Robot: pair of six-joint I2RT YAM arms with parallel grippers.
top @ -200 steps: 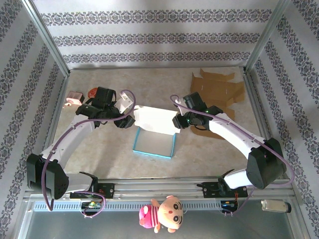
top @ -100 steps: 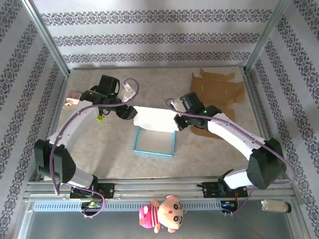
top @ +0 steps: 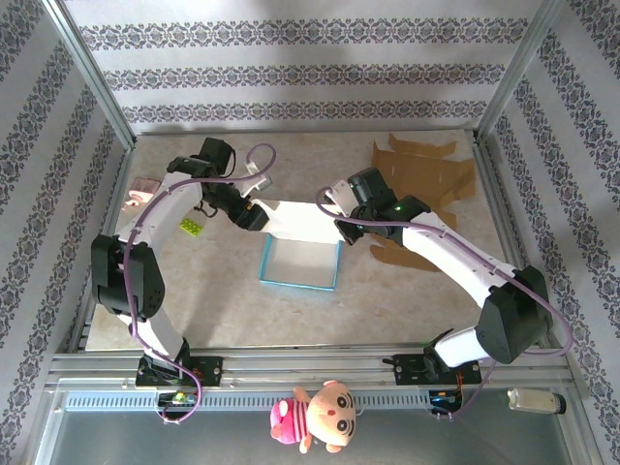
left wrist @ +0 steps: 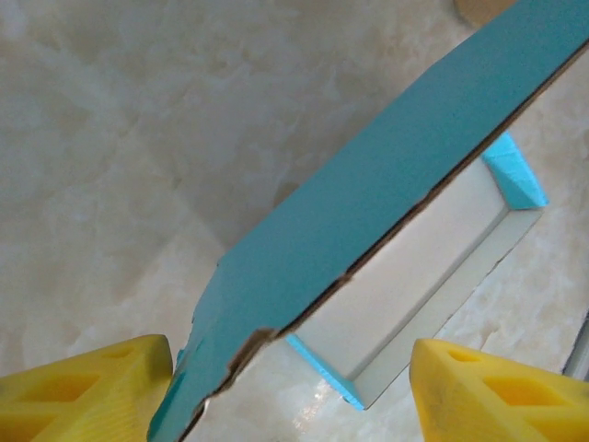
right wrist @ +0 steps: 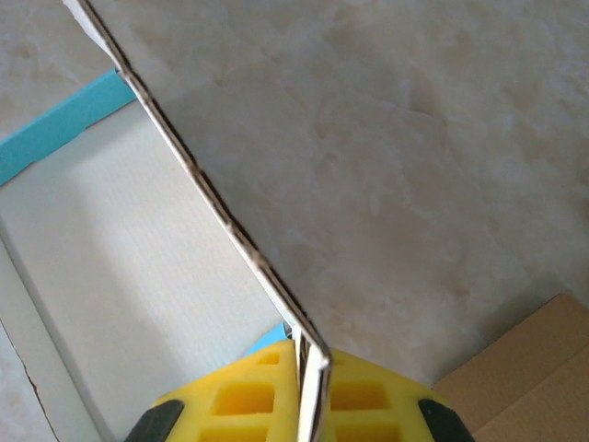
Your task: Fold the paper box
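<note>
- Paper box [top: 299,263], teal outside and white inside, sits open on the tabletop [top: 213,291]. Its tray lies between the two pincers and slightly nearer the arm bases than either of them.
- Its lid flap [top: 302,223] rises tilted from the tray's far wall and spans from the left pincer across to the right pincer.
- The right pincer [top: 343,231] is closed tight on the flap's right-hand edge. In the right wrist view the thin board is pinched between the yellow pads [right wrist: 368,396], with the tray's white interior on one side of the flap and bare tabletop on the other.
- The left pincer [top: 254,217] stands wide apart at the flap's left end and grips nothing.
- In the left wrist view the flap's teal face runs between the yellow fingers [left wrist: 87,387]. Its ragged corner is close to one finger, though I cannot tell whether they touch.
- A brown cardboard sheet [top: 426,176] lies flat beyond and to the right of the right pincer, partly under that arm.
- A pink object [top: 143,191] and a small yellow-green item [top: 191,228] lie left of the left pincer, apart from the box.
- A plush doll [top: 315,415] sits at the near rail, well apart from both pincers.
</note>
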